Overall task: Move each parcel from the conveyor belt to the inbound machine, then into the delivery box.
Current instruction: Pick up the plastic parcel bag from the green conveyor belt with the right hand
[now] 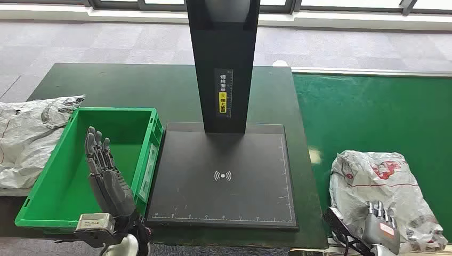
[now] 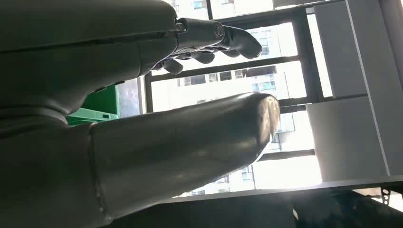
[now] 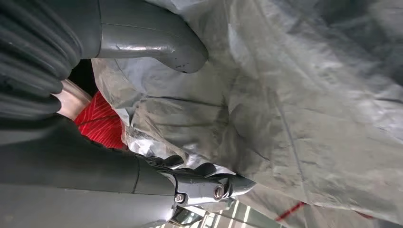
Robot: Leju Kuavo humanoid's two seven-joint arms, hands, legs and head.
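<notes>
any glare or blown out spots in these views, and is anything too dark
Left wrist view: the windows are blown out and the left hand is a dark backlit shape. Head view: even light, with one bright reflection on the belt. Right wrist view: dim, soft sheen on the parcel.

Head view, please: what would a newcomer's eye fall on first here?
The tall black inbound machine stands mid-table, its flat scanning plate bare. The bright green delivery box sits to its left, with the raised left hand before it. At right, the right hand meets a crumpled grey parcel on the green conveyor belt.
</notes>
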